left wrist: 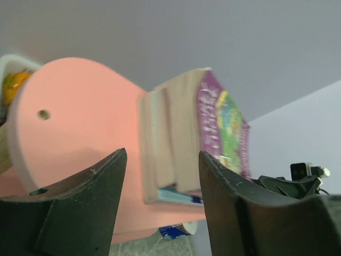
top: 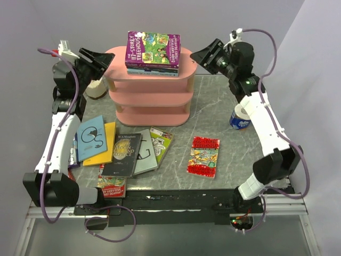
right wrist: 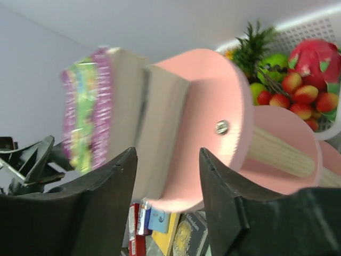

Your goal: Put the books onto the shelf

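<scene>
Both tools open, flanking shelf top

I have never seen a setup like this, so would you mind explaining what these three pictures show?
Two robot arms are bolted to a table's near edge. The overhead view shows both; the other two come from cameras on each wrist, looking past its own jaws. The left gripper and right gripper flank the pink shelf, jaws apart, holding nothing. A stack of books sits on top. More books and a red book lie on the table, beside a paper roll.
</scene>
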`<state>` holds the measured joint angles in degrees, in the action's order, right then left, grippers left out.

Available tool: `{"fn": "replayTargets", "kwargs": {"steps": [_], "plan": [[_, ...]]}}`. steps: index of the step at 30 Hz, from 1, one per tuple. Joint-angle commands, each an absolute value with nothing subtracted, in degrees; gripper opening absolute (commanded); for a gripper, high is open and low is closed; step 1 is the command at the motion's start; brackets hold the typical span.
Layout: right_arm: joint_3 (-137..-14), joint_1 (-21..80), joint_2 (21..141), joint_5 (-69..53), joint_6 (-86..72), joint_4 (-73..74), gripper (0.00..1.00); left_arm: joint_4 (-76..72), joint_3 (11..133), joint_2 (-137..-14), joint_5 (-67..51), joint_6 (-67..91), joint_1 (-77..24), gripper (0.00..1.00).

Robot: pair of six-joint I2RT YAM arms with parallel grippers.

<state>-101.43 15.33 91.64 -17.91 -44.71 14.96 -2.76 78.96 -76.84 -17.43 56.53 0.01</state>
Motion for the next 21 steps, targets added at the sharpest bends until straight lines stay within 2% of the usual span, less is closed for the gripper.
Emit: {"fn": "replayTargets", "kwargs": {"steps": [1,10,21], "plan": [[-101.9,15.1,86.4,-19.6,-43.2,8.4,0.60,-11.9,77.7,-73.0,-21.9,58.2,-0.1,0.64],[-109.3,17.0,91.8,-27.6,-42.9,10.4,0.58,-15.4,78.0,-74.8,-30.6,58.3,-0.6,0.60],[-118.3,19.1,98.9,-29.0,-41.0,17.1,0.54,-13.2,75.9,-74.5,-31.6,55.5,-2.1,0.58]]}}
